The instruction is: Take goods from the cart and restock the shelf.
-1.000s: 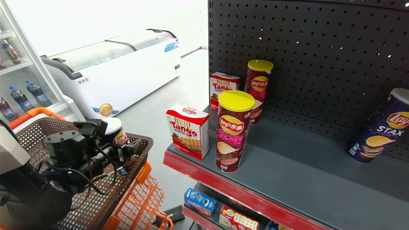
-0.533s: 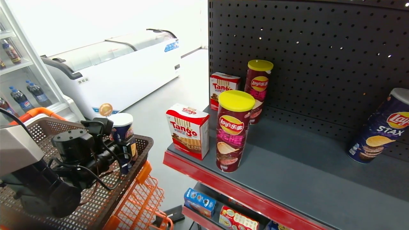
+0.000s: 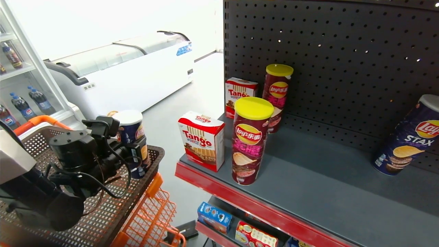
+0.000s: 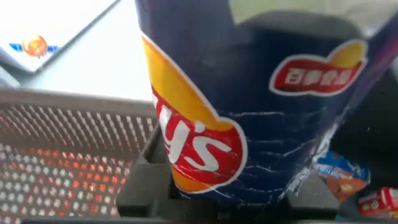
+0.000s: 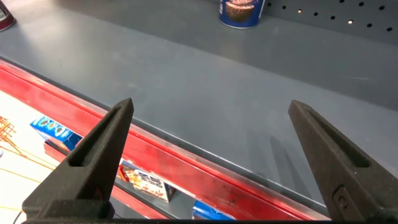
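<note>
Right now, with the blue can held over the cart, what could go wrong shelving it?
1. The left claw grips the blue can around its middle, but it may still tilt.
2. Its base is close to the cart rim and could clip it.
3. The wafer box and yellow-lidded can stand at the front of the shelf; a bump might topple them.

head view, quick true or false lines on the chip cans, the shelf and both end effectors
1. The left end effector is shut on a blue chip can over the cart. True.
2. The right end effector holds a wafer box. False: it is open and empty above the shelf.
3. Two red cans with yellow lids stand upright on the shelf. True.
4. The second blue can lies on its side in the cart. False: it stands on its base on the shelf, by the pegboard.
</note>
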